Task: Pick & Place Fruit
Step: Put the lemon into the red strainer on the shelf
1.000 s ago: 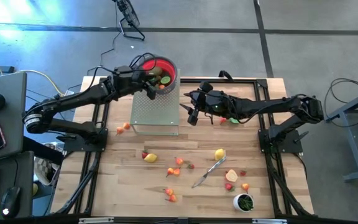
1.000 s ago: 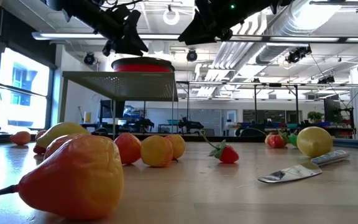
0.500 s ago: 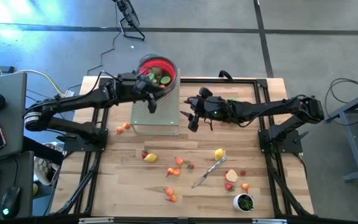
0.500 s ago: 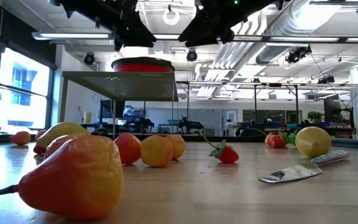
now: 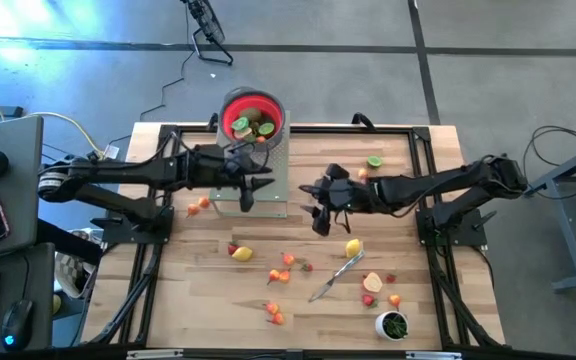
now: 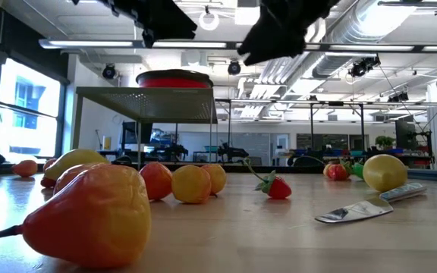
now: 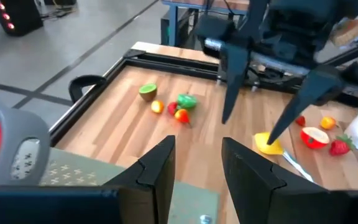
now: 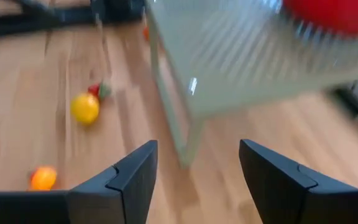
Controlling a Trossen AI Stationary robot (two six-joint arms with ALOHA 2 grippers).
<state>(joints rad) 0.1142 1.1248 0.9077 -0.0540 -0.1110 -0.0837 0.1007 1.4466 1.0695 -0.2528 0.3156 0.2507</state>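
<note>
The fruit lies scattered over the wooden table: a lemon (image 5: 353, 247), a yellow and red piece (image 5: 240, 253), small orange and red pieces (image 5: 286, 262) and a lime half (image 5: 374, 161). More fruit fills the red bowl (image 5: 253, 115), which stands on a perforated metal stand (image 5: 268, 165). My left gripper (image 5: 255, 187) hangs open above the stand's near part, with nothing between its fingers (image 7: 157, 168). My right gripper (image 5: 318, 215) hangs open above the table, right of the stand and near the lemon. It too holds nothing (image 8: 197, 155). In the low view a big pear-shaped piece (image 6: 89, 216) fills the foreground.
A silver knife (image 5: 336, 277) lies among the fruit at the near right. A small white cup with green contents (image 5: 392, 323) stands by the table's near edge. A dark frame (image 5: 423, 170) runs round the table. Bare wood shows between the stand and the near fruit.
My left gripper has swung away from the red bowl toward the table's near edge and now hangs over the stand's near part. My right gripper has moved toward the near edge and a little down, tipping and rolling, and now hangs close to the lemon.
</note>
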